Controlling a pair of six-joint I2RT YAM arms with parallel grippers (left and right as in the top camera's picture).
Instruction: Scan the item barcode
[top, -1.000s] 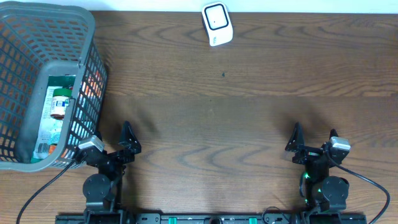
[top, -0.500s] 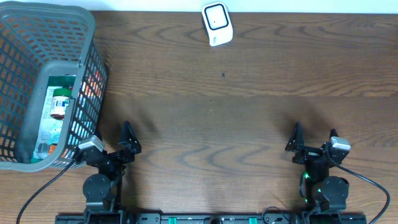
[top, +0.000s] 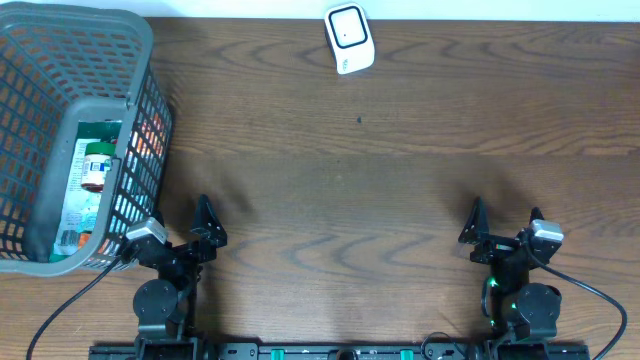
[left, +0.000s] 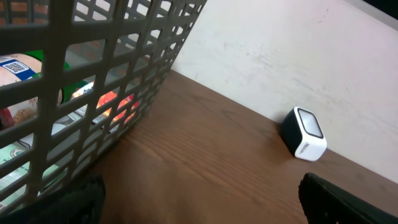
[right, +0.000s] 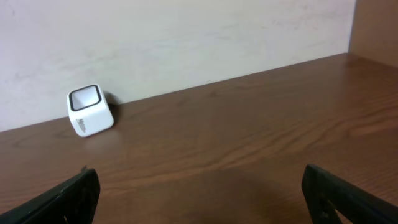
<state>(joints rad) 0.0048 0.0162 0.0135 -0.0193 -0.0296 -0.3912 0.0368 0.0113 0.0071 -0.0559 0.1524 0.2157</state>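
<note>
- The bench (top: 400, 190) is dark brown wood with a strong grain. It fills the overhead view and meets a pale wall (right: 186, 37) along its far edge.
- A grey plastic mesh basket (top: 30, 120) stands on the bench's far left corner, its near end just beside the left arm's base. In the left wrist view its lattice side fills the left part of the picture.
- The left tool (left: 199, 186) is held raised at the near left edge of the bench. Its two dark fingers are spread wide apart with nothing between them, and it faces the basket's side and the far wall.
- The right tool (right: 200, 177) sits at the near right edge, well apart from the left one. It is likewise spread wide and empty, with bare wood between its fingers.
- The packaged goods (top: 92, 165) lie on the basket's floor: a green and white packet and something with an orange-red label. Through the mesh a printed blue and white code label shows. Which pack it belongs to I cannot tell.
- The scanner (top: 349, 38), a small white box with a dark-framed window, rests on the bench at the middle of the far edge, just beside the wall and well apart from the basket and both tools.
</note>
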